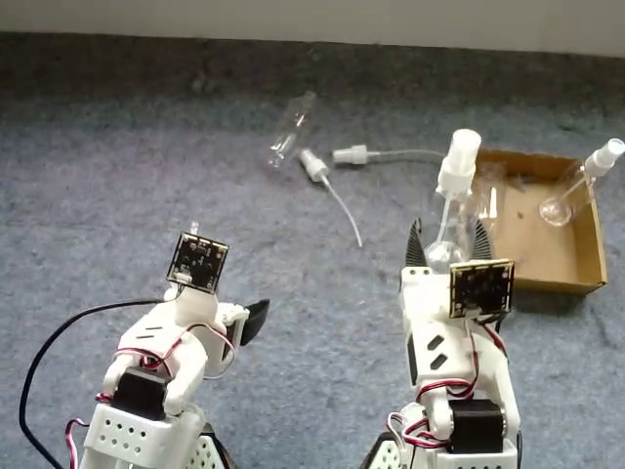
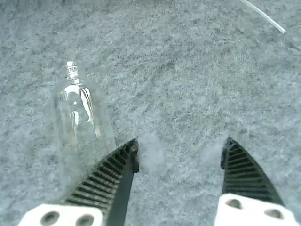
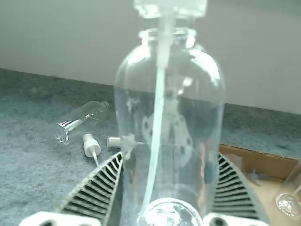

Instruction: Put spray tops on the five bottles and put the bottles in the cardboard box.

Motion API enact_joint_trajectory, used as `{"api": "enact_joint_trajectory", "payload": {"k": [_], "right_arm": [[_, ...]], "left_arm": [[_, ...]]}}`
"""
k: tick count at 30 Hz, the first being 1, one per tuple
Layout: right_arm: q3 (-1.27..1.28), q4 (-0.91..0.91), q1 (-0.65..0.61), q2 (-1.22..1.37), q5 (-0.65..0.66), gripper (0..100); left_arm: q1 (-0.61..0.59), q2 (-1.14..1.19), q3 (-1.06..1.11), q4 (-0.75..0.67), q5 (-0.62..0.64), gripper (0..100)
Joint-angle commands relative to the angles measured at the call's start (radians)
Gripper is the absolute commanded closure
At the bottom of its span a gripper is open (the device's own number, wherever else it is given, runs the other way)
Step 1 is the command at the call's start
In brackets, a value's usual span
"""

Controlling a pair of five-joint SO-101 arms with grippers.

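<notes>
My right gripper (image 1: 448, 239) (image 3: 167, 160) is shut on a clear upright bottle (image 1: 444, 249) (image 3: 169, 108) just left of the cardboard box (image 1: 547, 259) (image 3: 249, 160). A white spray top (image 1: 457, 164) (image 3: 169, 7) rests over its neck, with the tube running down inside. My left gripper (image 2: 182, 141) (image 1: 244, 322) hangs open over bare carpet. A topless bottle (image 2: 80, 113) lies just outside one of its fingers. Another bottle with a spray top (image 1: 576, 191) (image 3: 289, 197) stands in the box. A third topless bottle (image 1: 291, 129) (image 3: 80, 120) lies on its side at the back.
Two loose spray tops (image 1: 314, 166) (image 1: 352, 154) with long tubes lie on the grey carpet between the bottle at the back and the box, also seen from the right wrist (image 3: 90, 145) (image 3: 115, 141). A tube end (image 2: 263, 16) crosses the left wrist view's corner.
</notes>
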Motion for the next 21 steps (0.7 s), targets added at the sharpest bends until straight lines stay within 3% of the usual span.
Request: {"api": "enact_joint_trajectory", "payload": {"k": [1, 15, 21], "right_arm": [[-0.065, 0.005, 0.021, 0.002, 0.011, 81.1], [-0.262, 0.165, 0.022, 0.002, 0.017, 81.1], [-0.286, 0.058, 0.022, -0.001, 0.017, 81.1]], "left_arm": [[-0.008, -0.008, -0.004, -0.038, 0.008, 75], [-0.008, -0.008, 0.008, -0.038, 0.006, 75], [-0.01, -0.008, 0.008, -0.038, 0.006, 75]]}}
